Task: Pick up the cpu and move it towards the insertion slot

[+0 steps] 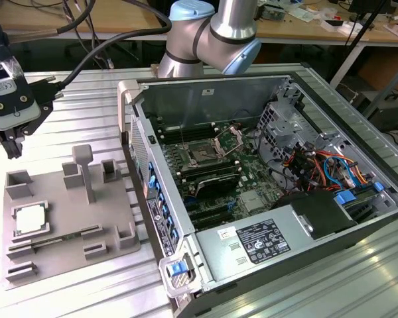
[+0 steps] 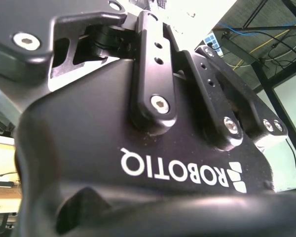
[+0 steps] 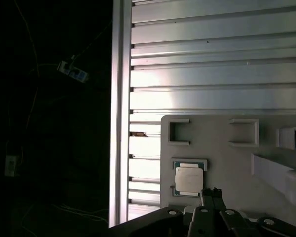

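Note:
The cpu [image 1: 30,220] is a small silvery square lying flat in a recess of the grey tray [image 1: 113,215], at the exterior view's left. My gripper [image 1: 13,151] hangs above the tray's far left corner, well above the chip and apart from it. In the first wrist view the cpu [image 3: 189,179] lies just beside my gripper [image 3: 211,192], whose two black fingertips stand together with nothing between them. The insertion slot [image 1: 202,156], a dark square framed by a shiny bracket, sits on the green board inside the open computer case.
The open case [image 1: 205,89] has a raised wall between the tray and the board. Raised grey blocks [image 1: 83,169] stand on the tray. The silver arm [image 1: 219,30] rises behind the case. Cables [image 1: 318,162] and a power supply [image 1: 265,242] lie inside it.

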Available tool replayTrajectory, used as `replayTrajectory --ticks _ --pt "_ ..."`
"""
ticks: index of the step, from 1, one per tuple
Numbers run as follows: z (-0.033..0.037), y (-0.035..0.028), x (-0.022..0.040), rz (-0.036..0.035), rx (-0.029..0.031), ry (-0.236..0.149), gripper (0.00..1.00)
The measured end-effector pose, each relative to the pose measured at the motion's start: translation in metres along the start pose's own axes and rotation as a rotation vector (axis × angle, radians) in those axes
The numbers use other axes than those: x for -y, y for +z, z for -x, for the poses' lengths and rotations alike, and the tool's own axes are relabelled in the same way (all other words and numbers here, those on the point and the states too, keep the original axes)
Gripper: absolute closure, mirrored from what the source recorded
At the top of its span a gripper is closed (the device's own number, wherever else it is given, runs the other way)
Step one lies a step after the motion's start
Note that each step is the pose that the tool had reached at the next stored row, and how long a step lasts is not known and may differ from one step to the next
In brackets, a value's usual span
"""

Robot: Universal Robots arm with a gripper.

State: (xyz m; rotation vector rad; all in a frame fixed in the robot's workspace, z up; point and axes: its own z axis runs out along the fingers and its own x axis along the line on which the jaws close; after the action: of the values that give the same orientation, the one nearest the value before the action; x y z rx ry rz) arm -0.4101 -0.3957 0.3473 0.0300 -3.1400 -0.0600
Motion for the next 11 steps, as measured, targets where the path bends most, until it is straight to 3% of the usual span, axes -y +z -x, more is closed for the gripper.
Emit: replayTrajectory --ticks 11 --pt "0.0 0.0026 0.0001 0.0 -0.0001 0.0 0.89"
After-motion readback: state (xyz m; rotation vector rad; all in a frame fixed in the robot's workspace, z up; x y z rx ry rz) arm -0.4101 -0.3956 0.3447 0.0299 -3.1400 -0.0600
